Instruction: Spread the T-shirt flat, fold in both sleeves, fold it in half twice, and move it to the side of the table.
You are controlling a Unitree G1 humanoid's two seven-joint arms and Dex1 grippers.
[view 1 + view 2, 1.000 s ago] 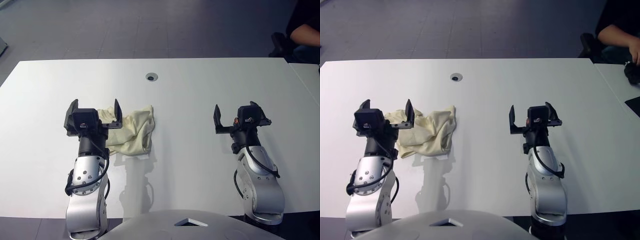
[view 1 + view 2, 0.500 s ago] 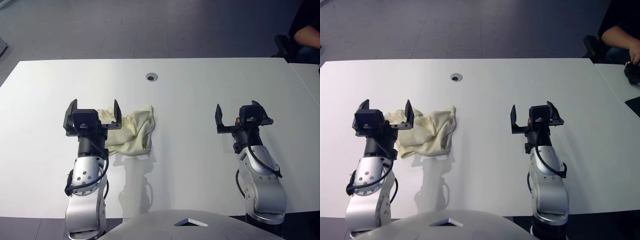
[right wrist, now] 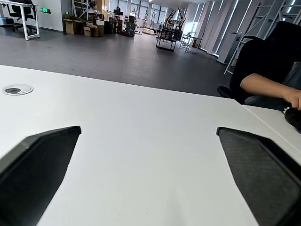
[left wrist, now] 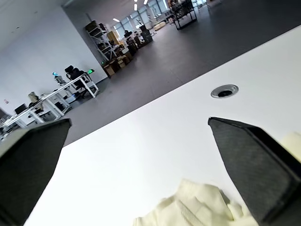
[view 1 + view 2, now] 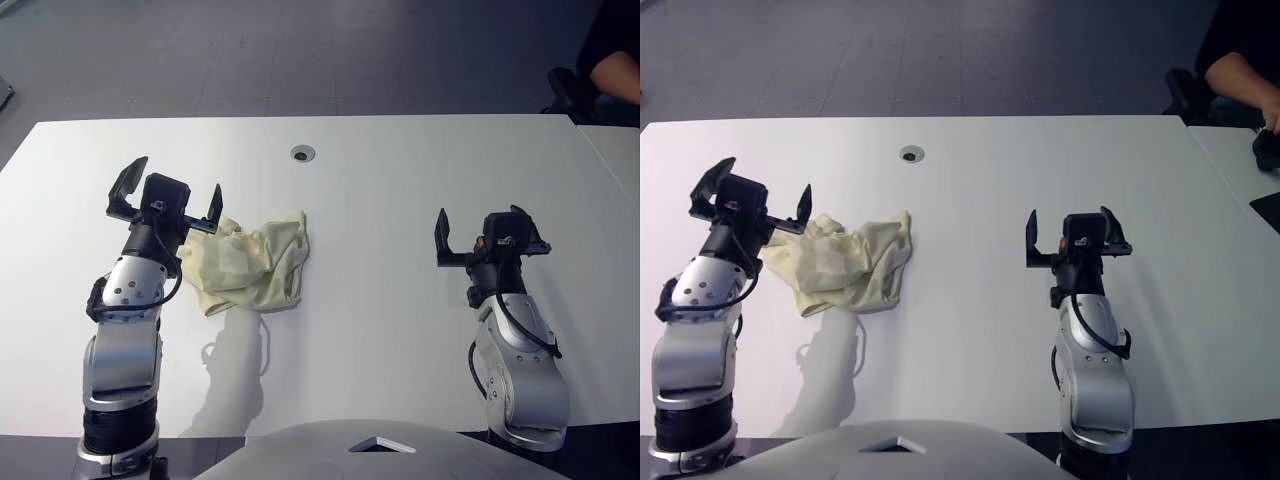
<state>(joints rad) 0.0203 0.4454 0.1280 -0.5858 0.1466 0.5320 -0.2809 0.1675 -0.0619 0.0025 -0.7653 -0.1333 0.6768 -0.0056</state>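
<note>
T-shirt (image 5: 252, 266) crumpled beside left tool (image 5: 170, 193)

White table (image 5: 400, 190), plain matte top. Cream T-shirt (image 5: 252, 265) lies directly on it, crumpled in a heap on the robot's left half, about mid-depth. Round grey cable grommet (image 5: 303, 153) set in the top near the far edge, beyond the T-shirt, well apart from it.
</note>
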